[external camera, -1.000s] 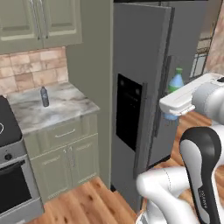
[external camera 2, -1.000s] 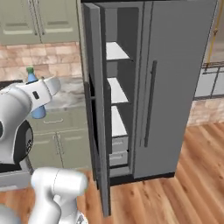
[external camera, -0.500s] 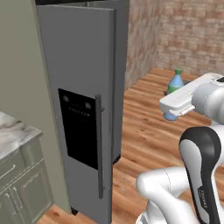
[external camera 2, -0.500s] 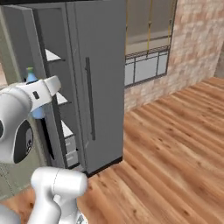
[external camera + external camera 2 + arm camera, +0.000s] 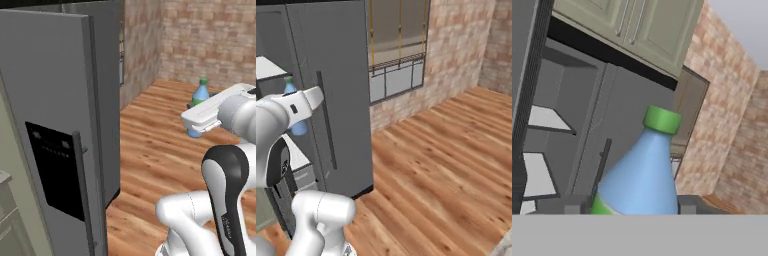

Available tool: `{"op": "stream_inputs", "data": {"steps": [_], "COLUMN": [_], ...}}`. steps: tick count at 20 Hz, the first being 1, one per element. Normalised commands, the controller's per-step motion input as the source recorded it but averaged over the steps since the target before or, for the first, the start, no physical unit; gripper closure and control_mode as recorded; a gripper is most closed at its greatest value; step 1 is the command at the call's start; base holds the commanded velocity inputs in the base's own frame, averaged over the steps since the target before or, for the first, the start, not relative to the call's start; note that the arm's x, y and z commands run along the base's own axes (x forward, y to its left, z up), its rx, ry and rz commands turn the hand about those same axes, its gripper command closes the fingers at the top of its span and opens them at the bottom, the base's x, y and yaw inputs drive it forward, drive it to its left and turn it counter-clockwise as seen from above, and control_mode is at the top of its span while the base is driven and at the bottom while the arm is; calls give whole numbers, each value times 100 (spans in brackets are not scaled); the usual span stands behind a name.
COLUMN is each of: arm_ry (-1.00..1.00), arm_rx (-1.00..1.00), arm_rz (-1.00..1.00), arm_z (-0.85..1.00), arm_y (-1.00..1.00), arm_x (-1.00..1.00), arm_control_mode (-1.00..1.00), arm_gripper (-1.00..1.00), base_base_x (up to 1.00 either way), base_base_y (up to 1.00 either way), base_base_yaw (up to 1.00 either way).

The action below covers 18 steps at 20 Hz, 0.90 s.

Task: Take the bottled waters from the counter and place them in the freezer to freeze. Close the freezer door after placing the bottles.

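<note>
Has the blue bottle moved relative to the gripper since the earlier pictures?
No. The blue bottle sits at the same place by the gripper; the base turned, so the freezer door shifted.

Wooden plank floor (image 5: 441,165) carries grey refrigerator (image 5: 341,100); white shelves (image 5: 542,120) inside.

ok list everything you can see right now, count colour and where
bottle: one, clear blue with green cap, held upright in the fingers
freezer door: one, grey with black dispenser panel and dark bar handle, swung open at left of left base view
freezer: one, grey with white shelves, open, left of the plain door
plain door: one, grey with dark bar handle, shut
upper cabinets: pale green, above the fridge
window: one, dark-framed, in the brick wall
brick wall: reddish-beige, behind
floor: wood planks
arm: one, white with dark joints
</note>
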Motion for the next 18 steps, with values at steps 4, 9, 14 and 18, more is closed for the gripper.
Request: {"op": "stream_inputs", "data": {"steps": [4, 9, 14, 18], "arm_ry": [0, 0, 0, 0], "arm_rx": [0, 0, 0, 0], "arm_rz": [0, 0, 0, 0], "arm_z": [0, 0, 0, 0], "arm_y": [0, 0, 0, 0], "arm_x": [0, 0, 0, 0], "arm_control_mode": [100, 100, 100, 100], "arm_gripper": [100, 100, 100, 100], "base_base_x": [71, 72, 58, 71], "base_base_y": [-66, -72, -47, -58], "base_base_yaw": [39, 61, 79, 72]}}
